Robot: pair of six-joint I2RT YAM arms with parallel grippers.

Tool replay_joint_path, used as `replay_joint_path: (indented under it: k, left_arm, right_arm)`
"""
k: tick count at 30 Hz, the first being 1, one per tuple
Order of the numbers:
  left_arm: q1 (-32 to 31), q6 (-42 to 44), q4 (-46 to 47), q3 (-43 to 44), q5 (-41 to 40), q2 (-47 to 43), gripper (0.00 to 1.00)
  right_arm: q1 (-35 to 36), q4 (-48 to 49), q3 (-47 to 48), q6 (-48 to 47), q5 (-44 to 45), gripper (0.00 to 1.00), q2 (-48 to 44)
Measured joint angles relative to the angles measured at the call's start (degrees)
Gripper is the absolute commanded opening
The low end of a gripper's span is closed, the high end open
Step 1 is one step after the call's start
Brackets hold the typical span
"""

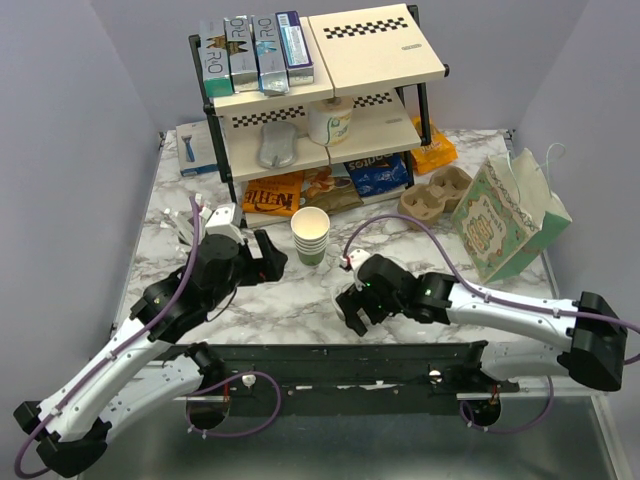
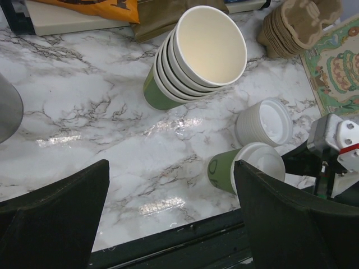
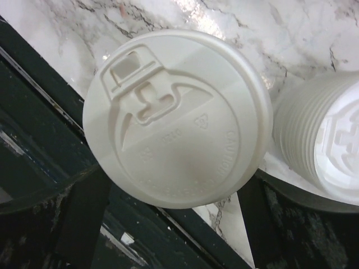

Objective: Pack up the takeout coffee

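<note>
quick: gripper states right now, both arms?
Left gripper: open, holding nothing.
Right gripper: open, one finger on each side of the takeout coffee; no clamp visible.

glossy marble-look table [image 2: 84, 112], matt paper takeout coffee [image 2: 221, 171], smooth white plastic lid [image 3: 174, 117], rough brown cardboard carrier [image 2: 303, 25]
</note>
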Motion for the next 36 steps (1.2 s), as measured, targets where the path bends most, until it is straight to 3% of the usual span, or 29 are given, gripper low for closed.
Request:
replay_joint_path:
  k: [8, 23, 36]
  left_arm:
    - [0.0, 0.5, 0.0, 1.8, -0.1, 0.0, 0.99]
    - [0.0, 0.5, -1.3, 2.4, -0.9, -0.2, 0.99]
    - [0.0, -2.0, -4.2, 3.1, -2.8, 0.3, 0.99]
  right_arm:
    - [0.0, 7.7, 1.7, -2.8, -2.8, 0.96, 5.9]
    - [0.8, 18.3, 14.1, -5.5, -6.9, 0.94, 20.7]
    - [1.2, 17.9, 5.5, -7.2, -5.0, 0.94, 18.5]
